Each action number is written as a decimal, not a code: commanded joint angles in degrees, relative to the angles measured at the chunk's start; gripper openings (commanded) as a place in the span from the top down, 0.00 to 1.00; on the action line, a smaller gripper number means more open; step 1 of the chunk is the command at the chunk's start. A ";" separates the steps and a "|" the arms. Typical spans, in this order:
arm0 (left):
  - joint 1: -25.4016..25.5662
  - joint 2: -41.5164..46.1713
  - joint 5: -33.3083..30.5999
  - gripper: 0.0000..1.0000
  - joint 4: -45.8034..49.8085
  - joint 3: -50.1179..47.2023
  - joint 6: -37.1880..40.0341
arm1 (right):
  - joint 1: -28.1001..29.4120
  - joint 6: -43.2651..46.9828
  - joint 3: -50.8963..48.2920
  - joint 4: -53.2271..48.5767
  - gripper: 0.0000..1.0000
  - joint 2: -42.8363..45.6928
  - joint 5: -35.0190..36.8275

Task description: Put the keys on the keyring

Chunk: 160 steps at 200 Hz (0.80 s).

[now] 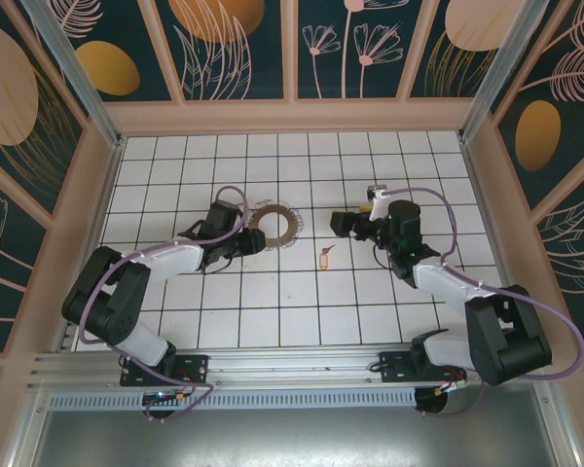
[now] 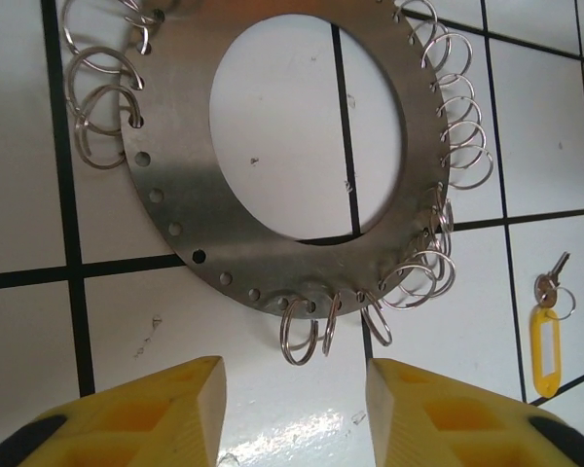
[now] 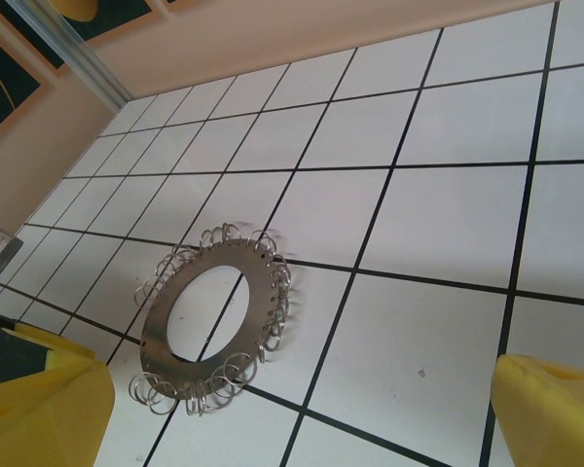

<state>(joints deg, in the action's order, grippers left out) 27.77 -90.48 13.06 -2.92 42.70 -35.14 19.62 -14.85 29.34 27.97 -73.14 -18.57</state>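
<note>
The little yellow rectangular tag with its small metal key [image 1: 323,259] lies flat on the glossy white tiled floor [image 1: 273,311]. Nothing grips it, and it's near but clear of the flat brown metal ring [image 1: 274,226] fringed with silvery wire loops. The left gripper [image 2: 294,409] sits just beside that ring, yellow fingers spread. The right gripper [image 3: 297,409] is gaping wide too. Dark grout lines, peach walls [image 1: 292,115], teal floral panels.

Overhead view; left wrist view sharing keyring [image 2: 175,165]
</note>
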 commanded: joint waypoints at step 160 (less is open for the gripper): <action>1.36 -5.84 1.62 0.70 -1.56 2.92 2.26 | 0.34 -1.58 -2.25 4.51 0.01 0.60 0.55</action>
<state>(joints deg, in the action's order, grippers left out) 28.86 -94.94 14.52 -3.68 44.10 -33.87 19.62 -16.88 28.03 30.70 -74.04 -18.50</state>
